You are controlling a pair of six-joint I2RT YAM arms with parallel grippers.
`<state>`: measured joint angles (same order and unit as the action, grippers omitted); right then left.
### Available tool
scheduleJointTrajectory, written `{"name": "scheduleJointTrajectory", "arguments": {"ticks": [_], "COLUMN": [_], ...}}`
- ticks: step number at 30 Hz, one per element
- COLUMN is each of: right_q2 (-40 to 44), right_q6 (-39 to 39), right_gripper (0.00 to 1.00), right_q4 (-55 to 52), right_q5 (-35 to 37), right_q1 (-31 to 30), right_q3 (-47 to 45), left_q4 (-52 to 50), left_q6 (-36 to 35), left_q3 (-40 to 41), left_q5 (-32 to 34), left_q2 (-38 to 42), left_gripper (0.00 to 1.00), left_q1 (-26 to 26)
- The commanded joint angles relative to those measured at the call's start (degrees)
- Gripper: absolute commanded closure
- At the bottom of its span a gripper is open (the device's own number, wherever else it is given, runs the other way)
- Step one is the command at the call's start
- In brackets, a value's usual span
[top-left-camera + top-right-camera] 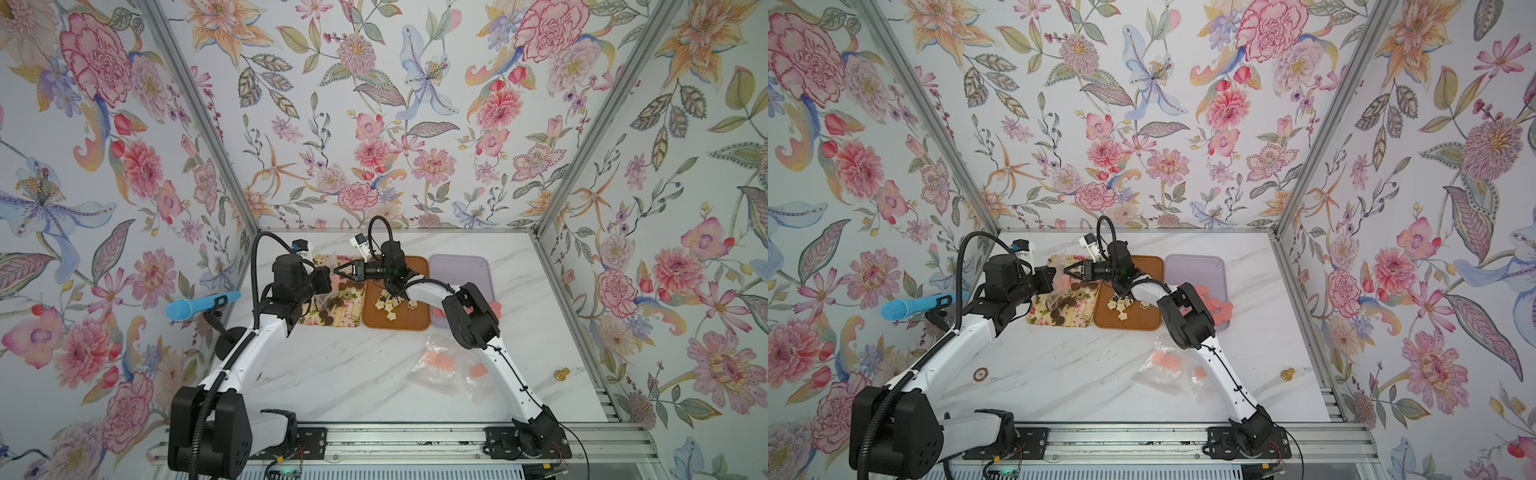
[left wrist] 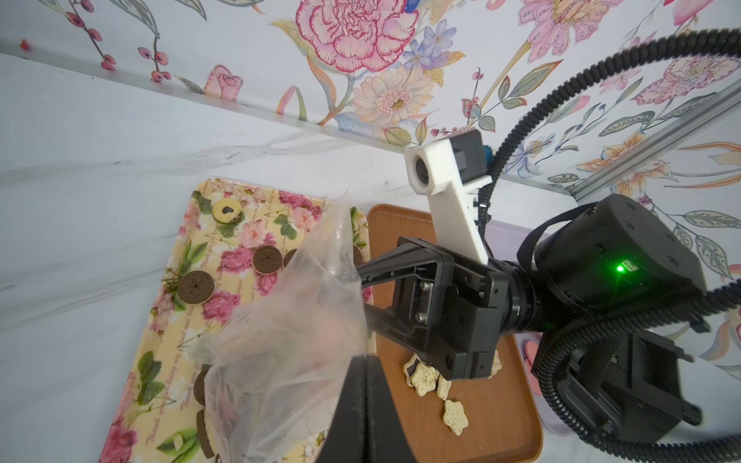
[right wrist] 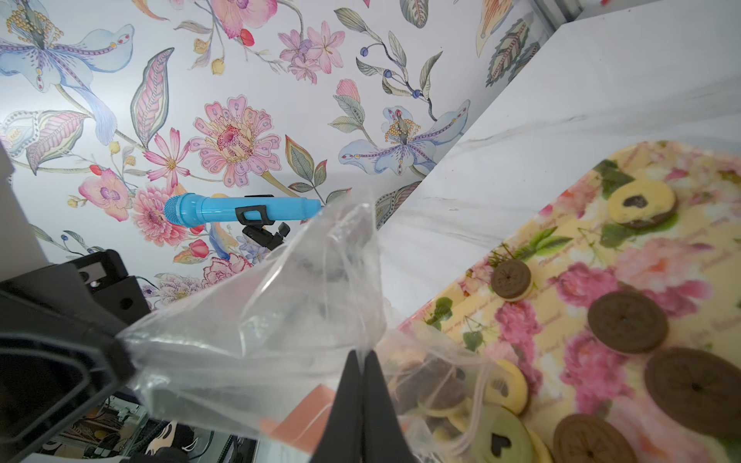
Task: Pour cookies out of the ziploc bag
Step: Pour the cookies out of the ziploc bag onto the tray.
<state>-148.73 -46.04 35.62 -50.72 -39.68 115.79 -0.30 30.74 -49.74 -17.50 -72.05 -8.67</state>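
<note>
Ziploc bag point(image 3: 260, 320) held over floral tray point(image 1: 351, 318), both end effectors clamped on it.
Nearer than the floral tray, two clear bags point(image 1: 436, 361) lie flat on the worktop point(image 1: 332, 374). Above the tray, the left end effector point(image 2: 363, 358) and right end effector point(image 3: 363, 354) each have their fingers pressed together on the bag's film. The bag's lower part sags onto the tray, some cookies inside. Brown and cream cookies point(image 3: 627, 320) lie loose on the tray. Just beside it, a brown tray point(image 1: 399, 322) carries star cookies point(image 1: 388, 305).
</note>
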Motion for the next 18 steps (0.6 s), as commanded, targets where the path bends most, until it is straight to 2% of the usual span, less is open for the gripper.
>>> {"name": "scheduleJointTrajectory", "arguments": {"ticks": [1, 18], "right_q2": [2.9, 3.4], "right_q6": [1.7, 2.2], "right_gripper": [1.0, 1.0], "right_q4": [0.4, -1.2], "right_q5": [-0.4, -0.6], "right_q1": [0.5, 1.1], "right_q3": [-0.3, 0.5], "left_q4": [2.0, 0.5], "left_q6": [-1.1, -2.0], "left_q3": [1.1, 1.1], "left_q5": [1.3, 4.0], "left_q2": [1.4, 1.6], "left_gripper": [1.0, 1.0], "left_q1": [-0.4, -0.2]}}
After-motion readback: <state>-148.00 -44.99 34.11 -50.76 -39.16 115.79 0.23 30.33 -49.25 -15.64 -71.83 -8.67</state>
